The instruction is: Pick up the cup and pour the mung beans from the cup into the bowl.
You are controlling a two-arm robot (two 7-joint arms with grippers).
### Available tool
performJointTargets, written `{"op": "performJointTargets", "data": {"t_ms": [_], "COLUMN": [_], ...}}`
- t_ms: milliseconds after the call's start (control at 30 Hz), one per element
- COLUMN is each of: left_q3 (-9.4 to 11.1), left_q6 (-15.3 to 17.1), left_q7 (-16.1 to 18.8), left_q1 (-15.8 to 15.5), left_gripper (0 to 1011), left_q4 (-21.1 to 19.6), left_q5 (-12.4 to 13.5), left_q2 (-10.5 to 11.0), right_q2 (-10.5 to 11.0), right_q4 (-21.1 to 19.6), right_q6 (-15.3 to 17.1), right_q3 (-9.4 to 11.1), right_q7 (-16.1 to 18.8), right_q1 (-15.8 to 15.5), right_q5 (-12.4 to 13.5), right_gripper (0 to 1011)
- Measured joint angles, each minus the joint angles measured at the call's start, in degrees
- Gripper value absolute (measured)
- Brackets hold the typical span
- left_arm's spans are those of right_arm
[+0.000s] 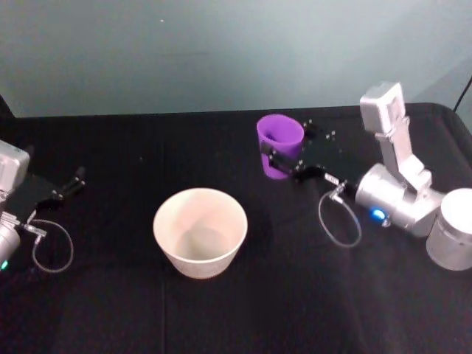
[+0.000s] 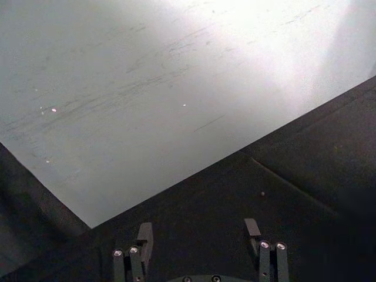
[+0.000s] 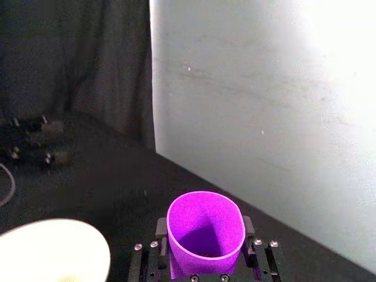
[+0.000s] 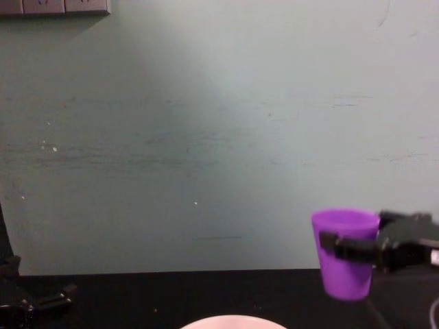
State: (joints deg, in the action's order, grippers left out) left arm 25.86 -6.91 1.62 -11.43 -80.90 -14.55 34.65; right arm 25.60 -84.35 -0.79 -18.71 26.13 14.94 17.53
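Observation:
The purple cup (image 1: 279, 140) is held upright behind and to the right of the bowl (image 1: 200, 230), at the back of the black table. My right gripper (image 1: 289, 153) is shut on the cup, one finger on each side of it. The right wrist view looks into the cup (image 3: 205, 232), held in the right gripper (image 3: 204, 242); no mung beans can be made out inside. From the chest, the cup (image 4: 345, 259) seems to hang well above the cloth. The bowl (image 3: 53, 249) is pale and looks empty. My left gripper (image 1: 70, 184) rests open at the far left.
A black cloth (image 1: 310, 295) covers the table, and a grey wall (image 4: 206, 137) rises right behind its back edge. A cable loop (image 1: 338, 221) hangs under the right wrist. In the left wrist view the left gripper (image 2: 198, 235) faces bare cloth and wall.

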Motion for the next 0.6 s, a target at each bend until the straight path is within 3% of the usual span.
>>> {"op": "performJointTargets", "data": {"t_ms": [267,600], "left_q3": [0.0,0.0], "left_q6": [0.0,0.0], "left_q7": [0.0,0.0], "left_q1": [0.0,0.0], "left_gripper": [1012,1012], "left_q4": [0.0,0.0], "left_q5": [0.0,0.0], "left_q2": [0.0,0.0], "right_q2": [2.8,4.3], "right_q4": [-9.8,-13.6], "right_q6": [7.9,11.5], "right_q3": [2.4,3.8], "right_q7": [-2.0,-3.0], "right_q1": [-1.1,-0.4], "right_q5": [2.1,4.5], "right_gripper": [722,722]}}
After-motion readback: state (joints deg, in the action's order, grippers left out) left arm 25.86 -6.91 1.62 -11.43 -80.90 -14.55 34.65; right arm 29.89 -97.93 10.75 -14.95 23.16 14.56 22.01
